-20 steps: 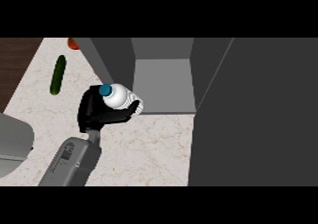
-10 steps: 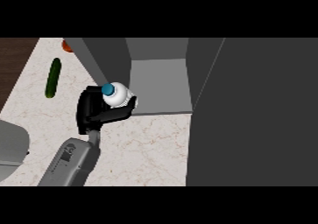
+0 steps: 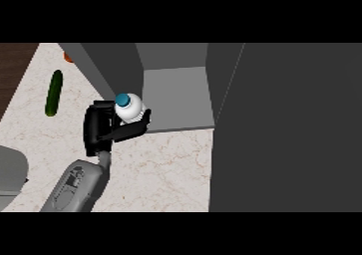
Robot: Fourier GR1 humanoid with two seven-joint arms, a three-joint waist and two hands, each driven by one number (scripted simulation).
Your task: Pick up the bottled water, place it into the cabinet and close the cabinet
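At the counter's [image 3: 161, 169] near left edge a grey forearm comes up to a black hand [image 3: 102, 127], probably the left, whose fingers and thumb curl round the bottled water [image 3: 129, 108], its blue cap up. Bottle and hand sit just at the open front of the grey cabinet [image 3: 176, 89]. Farther back, near the far left edge, lies a green cucumber [image 3: 55, 92].

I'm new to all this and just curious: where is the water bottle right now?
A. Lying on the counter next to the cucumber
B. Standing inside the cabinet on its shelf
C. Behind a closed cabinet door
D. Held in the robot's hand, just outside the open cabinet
D: the left hand curls round the bottled water, which is at the front edge of the open cabinet.
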